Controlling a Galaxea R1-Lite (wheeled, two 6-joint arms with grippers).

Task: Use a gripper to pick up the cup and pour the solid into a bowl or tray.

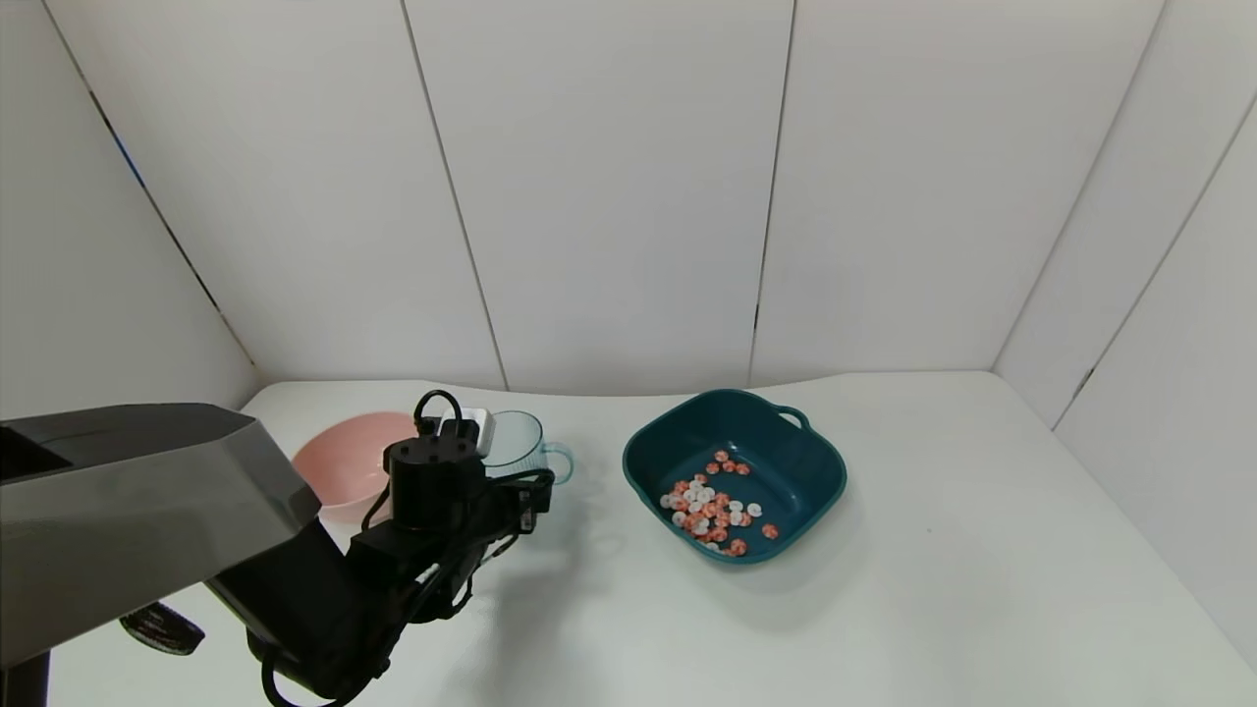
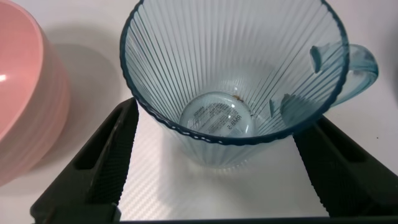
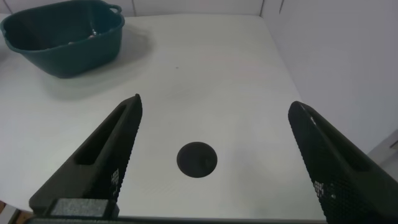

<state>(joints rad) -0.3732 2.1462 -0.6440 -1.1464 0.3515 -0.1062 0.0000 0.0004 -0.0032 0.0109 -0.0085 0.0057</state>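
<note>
The cup stands upright and empty on the table, left of the basin, its handle toward the basin. My left gripper is open, its jaws on either side of the cup's lower body with a gap on each side. The left wrist view looks down into the cup, with the black fingers wide apart and the gripper around it. The solid lies in the dark teal basin. My right gripper is open and empty above bare table; it is out of the head view.
A round pink bowl stands just left of the cup and shows in the left wrist view. The basin is far from the right gripper. A black round disc lies on the table below it. White walls enclose the table.
</note>
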